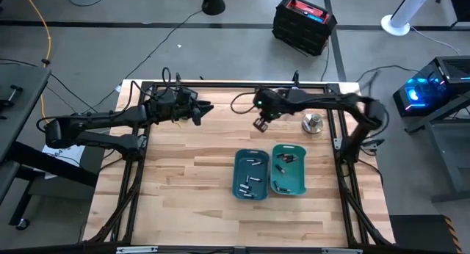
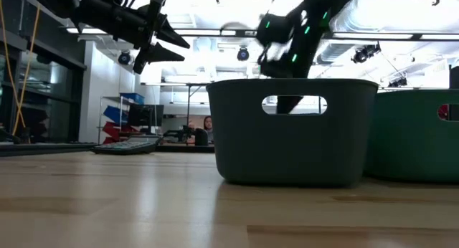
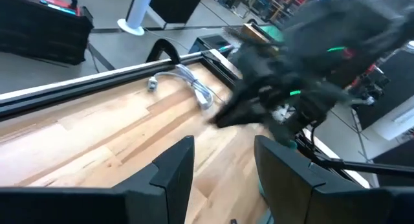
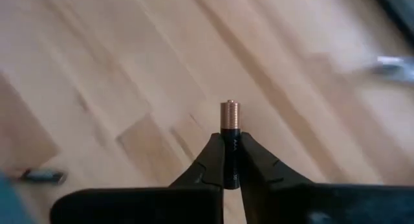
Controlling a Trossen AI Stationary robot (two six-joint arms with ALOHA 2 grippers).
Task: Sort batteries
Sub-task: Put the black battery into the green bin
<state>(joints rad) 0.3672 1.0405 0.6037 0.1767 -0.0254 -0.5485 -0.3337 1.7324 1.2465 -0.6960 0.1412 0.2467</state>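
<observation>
Right gripper [image 4: 231, 160] clamps a copper-tipped dark battery [image 4: 230, 130] above the table's far centre, mid-carry; next, judged, release over the matching bin [image 1: 250, 174]; left gripper [image 1: 200, 111] waits far-left, fingers parted, empty.

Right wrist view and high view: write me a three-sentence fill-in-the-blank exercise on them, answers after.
1. The right gripper has its jaws shut on a ____.
2. The held battery's free tip is ____-coloured.
3. On the table, the two teal bins sit ____ by side.

Missing words: battery; copper; side
</observation>
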